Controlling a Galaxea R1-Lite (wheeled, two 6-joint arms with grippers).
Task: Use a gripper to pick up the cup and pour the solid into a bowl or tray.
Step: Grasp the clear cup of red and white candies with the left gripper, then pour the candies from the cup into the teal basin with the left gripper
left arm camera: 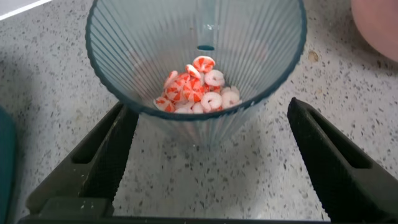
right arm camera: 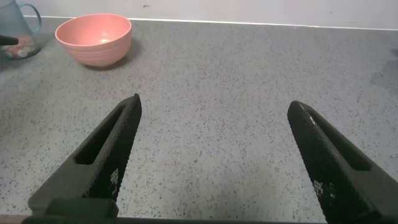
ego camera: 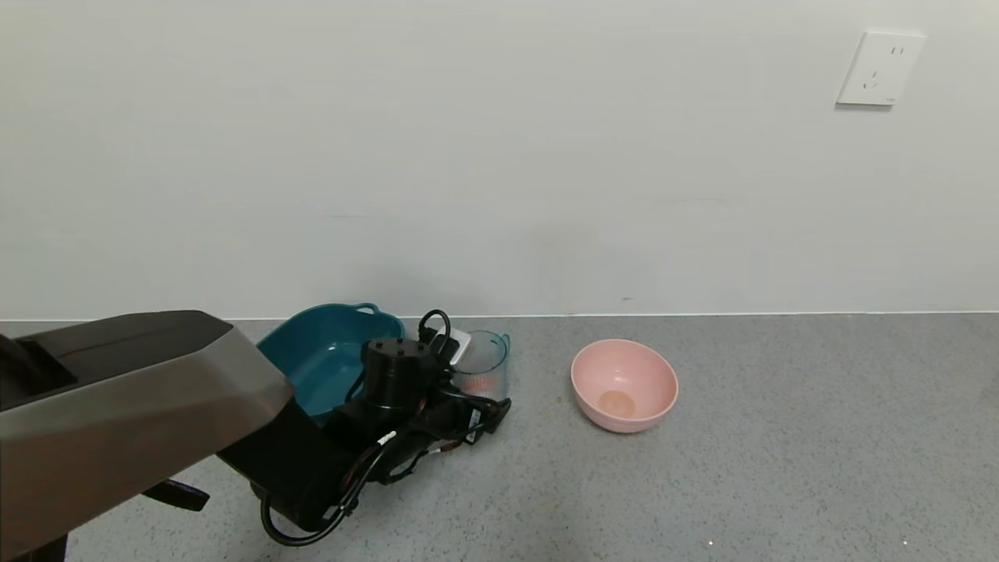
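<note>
Handling, judged: the cup [left arm camera: 196,68] looks thin-walled clear plastic, so light and somewhat springy. A hard squeeze may flex or crack the ribbed wall, while the ribs should give the pads some bite against slipping. The load is small, a shallow heap of the solid [left arm camera: 196,90], so weight is negligible. The pieces are loose and dry-looking and should slide out readily once tilted. The best hold is probably across the lower to middle body, below the flared rim, with the side handle [ego camera: 506,341] kept clear of the fingers. Grip too high and the taper may squirt the cup downward.

Appearance: blue-green, transparent, finely ribbed, wider at the rim than at the base, standing upright. Inside are small round flat pieces, orange-red and white, gathered at the bottom.

Position: the cup stands near the back edge of the worktop [ego camera: 780,437], left of centre, just beside the dark teal tub [ego camera: 320,351]. Whether the two touch cannot be told, as the arm covers the gap. The pink bowl [ego camera: 624,384] sits apart, further toward the right edge.

Left hand [left arm camera: 202,155]: spread wide with one finger on either side of the cup's base. There is a clear gap on both sides and nothing is gripped yet. Closing should land on the lower wall.

Right hand [right arm camera: 211,158]: spread wide and empty, high over bare worktop toward the right side, and apparently idle.
</note>
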